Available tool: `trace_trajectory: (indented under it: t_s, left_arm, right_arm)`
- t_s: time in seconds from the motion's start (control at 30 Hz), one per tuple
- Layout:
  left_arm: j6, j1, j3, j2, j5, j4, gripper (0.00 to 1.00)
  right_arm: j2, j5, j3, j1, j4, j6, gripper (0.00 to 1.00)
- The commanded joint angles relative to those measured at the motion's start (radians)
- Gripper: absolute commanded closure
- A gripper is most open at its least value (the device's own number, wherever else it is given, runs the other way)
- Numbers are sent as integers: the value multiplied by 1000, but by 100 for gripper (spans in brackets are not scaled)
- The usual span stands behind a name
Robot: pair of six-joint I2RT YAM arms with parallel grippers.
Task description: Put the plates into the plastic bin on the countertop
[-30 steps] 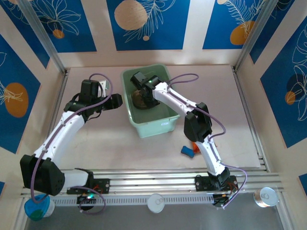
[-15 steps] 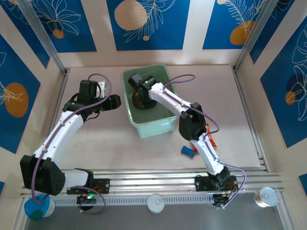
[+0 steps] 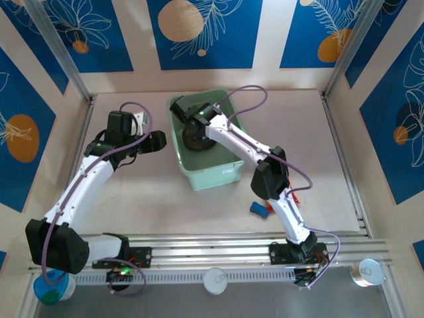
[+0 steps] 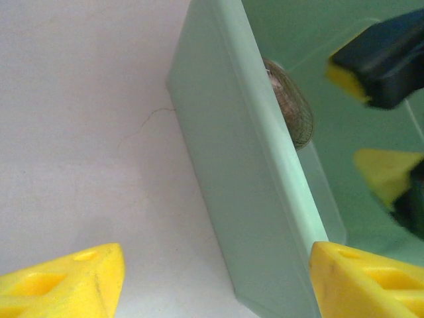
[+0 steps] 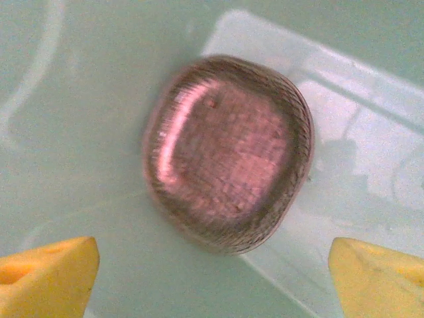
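1. Yellow-tipped, our right gripper (image 5: pixel 212 278) hangs spread wide, holding nothing.
2. Directly beneath it, between its fingertips, a smoky-brown plate lies flat on the floor of the mint-green plastic bin (image 5: pixel 79 79).
3. We judge that a skewed lift could snag a plate rim or nudge the bin wall.
4. The plate is rounded-square with no real long axis, and its broad face is turned toward the gripper.

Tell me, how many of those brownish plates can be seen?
1: a smoky-brown plate lying on the floor of the mint-green bin. More may be stacked under it; I cannot tell.
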Motion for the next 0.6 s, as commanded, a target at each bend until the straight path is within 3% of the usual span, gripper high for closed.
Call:
trace_trajectory:
  t_s: [0.0, 0.23, 0.4, 0.47, 0.57]
  left_arm:
    - [9, 16, 9, -35, -26, 16, 26]
    - [50, 40, -57, -87, -112, 44, 26]
    - [116, 59, -137, -129, -224, 106, 23]
    - [140, 66, -175, -131, -279, 142, 22]
    - [181, 67, -260, -124, -348, 239, 20]
  right_arm:
    - [-155, 138, -49, 6, 32, -211, 4]
    - [-390, 257, -197, -15, 0, -535, 1]
    - [-714, 362, -660, -59, 271, -835, 1]
    - [-844, 273, -833, -147, 341, -874, 1]
    - [-1028, 120, -1112, -355, 448, -882, 1]
